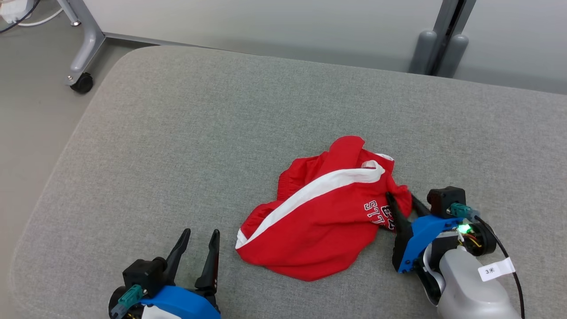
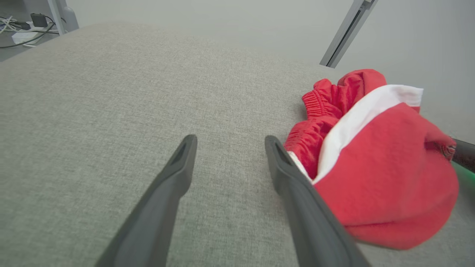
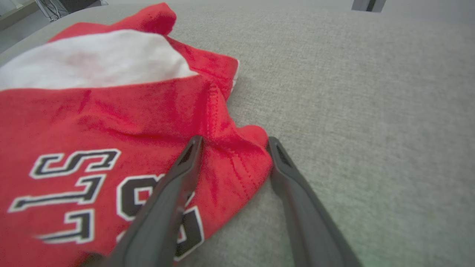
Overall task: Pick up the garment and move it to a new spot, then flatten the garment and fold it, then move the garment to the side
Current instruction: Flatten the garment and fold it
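A crumpled red garment (image 1: 323, 217) with a white stripe and black-and-white lettering lies on the grey cushioned surface (image 1: 221, 110), right of centre. My right gripper (image 1: 401, 197) sits at its right corner. Its two fingers straddle a raised red fold (image 3: 237, 155), and the jaws stand apart around the cloth (image 3: 111, 122). At the front left my left gripper (image 1: 201, 232) rests open just left of the garment's elastic edge (image 2: 315, 111). Nothing is between its fingers (image 2: 185, 170), and its right finger lies close beside the cloth.
A metal frame leg with a black caster (image 1: 83, 83) stands on the floor at the back left, and a grey post (image 1: 438, 48) stands behind the surface at the back right. Cables and a power strip (image 2: 26, 31) lie on the floor. The cushion's rounded edge runs along the left.
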You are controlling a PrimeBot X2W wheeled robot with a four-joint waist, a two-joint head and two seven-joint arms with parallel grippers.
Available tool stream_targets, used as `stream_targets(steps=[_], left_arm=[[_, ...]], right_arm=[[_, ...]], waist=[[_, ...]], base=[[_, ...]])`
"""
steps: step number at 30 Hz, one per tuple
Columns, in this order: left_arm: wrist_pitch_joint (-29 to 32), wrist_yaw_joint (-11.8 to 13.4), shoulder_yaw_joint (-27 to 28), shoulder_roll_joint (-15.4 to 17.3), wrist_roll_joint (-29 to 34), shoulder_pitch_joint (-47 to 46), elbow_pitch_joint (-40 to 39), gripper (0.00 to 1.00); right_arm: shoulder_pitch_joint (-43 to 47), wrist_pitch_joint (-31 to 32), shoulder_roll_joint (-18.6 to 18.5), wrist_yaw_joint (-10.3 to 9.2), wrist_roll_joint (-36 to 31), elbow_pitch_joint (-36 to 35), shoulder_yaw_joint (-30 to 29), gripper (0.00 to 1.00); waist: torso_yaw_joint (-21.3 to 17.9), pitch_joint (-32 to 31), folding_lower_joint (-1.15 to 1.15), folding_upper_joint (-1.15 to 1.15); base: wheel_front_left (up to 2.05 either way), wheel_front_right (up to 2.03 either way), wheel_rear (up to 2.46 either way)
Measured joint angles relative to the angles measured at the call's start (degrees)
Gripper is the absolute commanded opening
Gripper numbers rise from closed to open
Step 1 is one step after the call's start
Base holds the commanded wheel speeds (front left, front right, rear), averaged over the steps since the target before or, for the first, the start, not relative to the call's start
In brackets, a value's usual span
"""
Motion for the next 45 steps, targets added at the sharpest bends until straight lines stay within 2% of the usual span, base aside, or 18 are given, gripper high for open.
stream_targets(steps=[7, 12, 18, 21, 25, 26, 27, 28, 34, 39, 45], left_arm=[[0.00, 0.00, 1.11, 0.12, 0.09, 0.65, 0.07, 1.00], [0.00, 0.00, 1.67, -0.24, 0.68, 1.35, -0.10, 1.00], [0.00, 0.00, 2.89, -0.96, 1.44, 2.89, -0.10, 1.00], [0.00, 0.00, 3.46, -1.23, 1.82, 3.78, 0.34, 1.00], [-0.01, 0.00, 4.09, -1.64, 2.44, 4.66, 0.83, 1.00], [0.00, 0.00, 4.28, -1.72, 2.68, 4.79, 0.93, 1.00], [-0.01, 0.00, 4.55, -1.79, 2.86, 4.97, 1.05, 1.00], [0.00, 0.00, 4.86, -1.86, 3.20, 5.21, 1.19, 1.00], [0.00, 0.00, 7.59, -2.09, 6.08, 5.87, 1.53, 1.00], [0.00, 0.00, 9.15, -2.72, 7.90, 6.21, 1.03, 1.00], [0.00, 0.00, 10.35, -3.19, 10.16, 6.61, 0.71, 1.00]], right_arm=[[-0.02, -2.21, 0.07, 0.02, 1.40, -1.11, 0.40, 0.00], [4.01, -2.32, 0.08, 0.01, 0.73, -14.23, -3.22, 0.00], [15.98, -2.36, -0.01, 0.00, -0.63, -32.30, -7.12, 0.00], [23.32, -2.36, 0.05, 0.01, -1.48, -35.63, -8.32, 0.00], [30.91, -2.36, 0.00, 0.00, -2.24, -35.06, -9.66, 0.01], [32.09, -2.36, 0.01, 0.00, -2.88, -34.49, -10.05, 0.17], [32.96, -2.36, 0.07, 0.01, -2.91, -33.85, -10.61, 0.56], [33.50, -2.36, 0.03, 0.01, -2.91, -32.77, -11.23, 1.00], [33.26, -2.36, -0.01, 0.00, -2.04, -35.27, -13.41, 1.00], [31.15, -2.37, 0.02, 0.00, -0.65, -39.98, -11.94, 1.00], [30.43, -2.36, 0.04, 0.00, 0.82, -37.31, -9.55, 1.00]], waist=[[-2.10, -1.01, 0.00, 0.00], [-5.21, -2.40, 0.00, 0.00], [-9.45, -4.39, 0.00, 0.00], [-11.31, -5.64, 0.00, 0.00], [-13.28, -7.26, -0.01, 0.00], [-13.66, -7.63, -0.01, 0.00], [-14.00, -7.97, -0.01, 0.00], [-14.30, -8.28, -0.01, 0.00], [-15.20, -9.24, -0.01, 0.00], [-15.33, -9.33, -0.01, 0.00], [-15.24, -9.99, -0.01, 0.00]], base=[[0.00, 0.00, 0.00], [0.00, 0.00, 0.00], [0.00, 0.00, 0.00], [0.00, 0.00, 0.00], [0.00, 0.00, 0.00], [0.00, 0.00, 0.00], [0.00, 0.00, 0.00], [0.00, 0.00, 0.00], [0.00, 0.00, 0.00], [0.00, 0.00, 0.00], [0.00, 0.00, 0.00]])
